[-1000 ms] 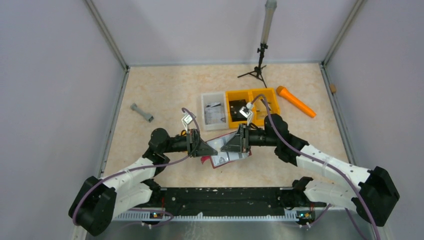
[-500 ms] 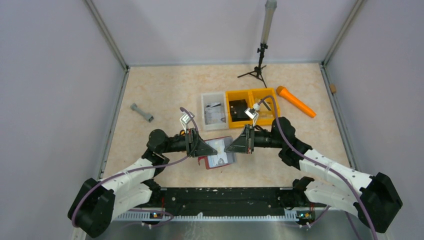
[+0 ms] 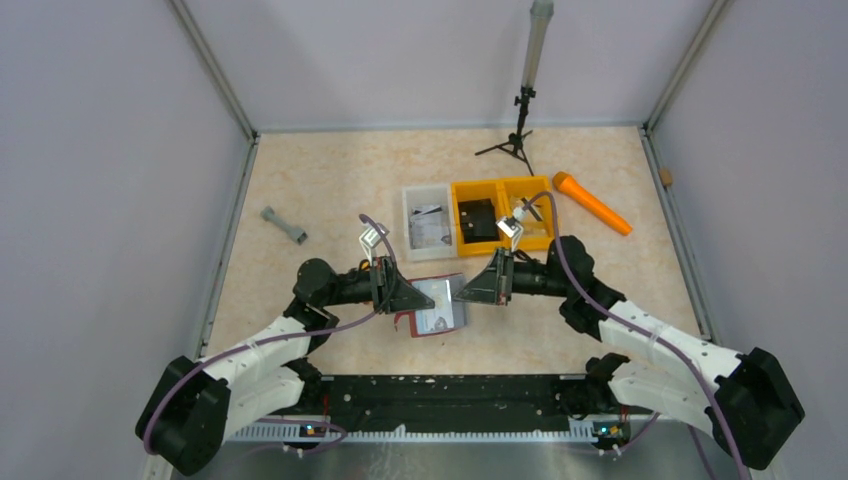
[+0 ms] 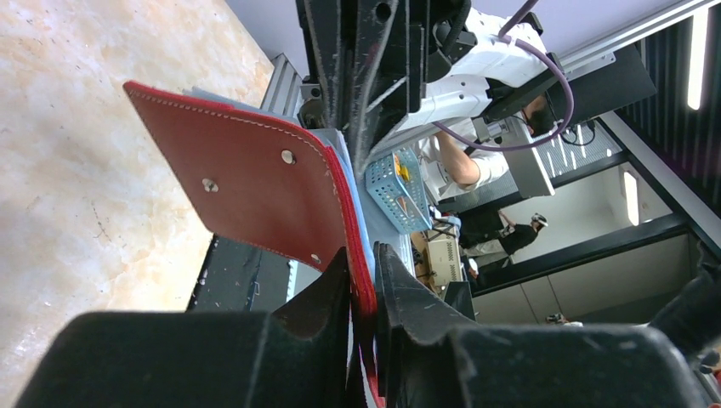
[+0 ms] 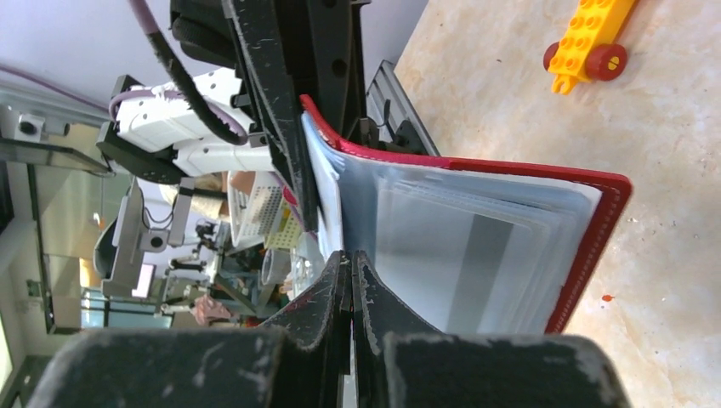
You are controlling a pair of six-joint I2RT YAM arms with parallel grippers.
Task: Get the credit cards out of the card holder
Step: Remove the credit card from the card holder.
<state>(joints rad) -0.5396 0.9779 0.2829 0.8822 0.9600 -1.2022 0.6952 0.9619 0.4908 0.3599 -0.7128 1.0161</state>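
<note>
The dark red card holder [image 3: 436, 297] hangs open well above the table between the two arms. My left gripper [image 3: 418, 298] is shut on its left edge; in the left wrist view the red rim sits pinched between the jaws [image 4: 361, 255], and the maroon cover [image 4: 255, 187] spreads beyond them. Pale credit cards [image 5: 476, 255], one with a grey stripe, sit in the inner pockets. My right gripper [image 5: 349, 255] is shut, its tips at the holder's right side [image 3: 463, 296]. Nothing shows between its fingers.
Behind the arms stand a clear bin [image 3: 427, 222] and a yellow bin [image 3: 500, 212] with dark items. An orange tool [image 3: 592, 203] lies at the back right, a grey part [image 3: 284, 225] at the left, a small tripod [image 3: 515, 140] at the back. A yellow-and-red toy block [image 5: 591, 38] lies nearby.
The right gripper has come off the card holder, shut, and drawn back to the right. The holder has folded narrower and shifted left, still in the left gripper.
</note>
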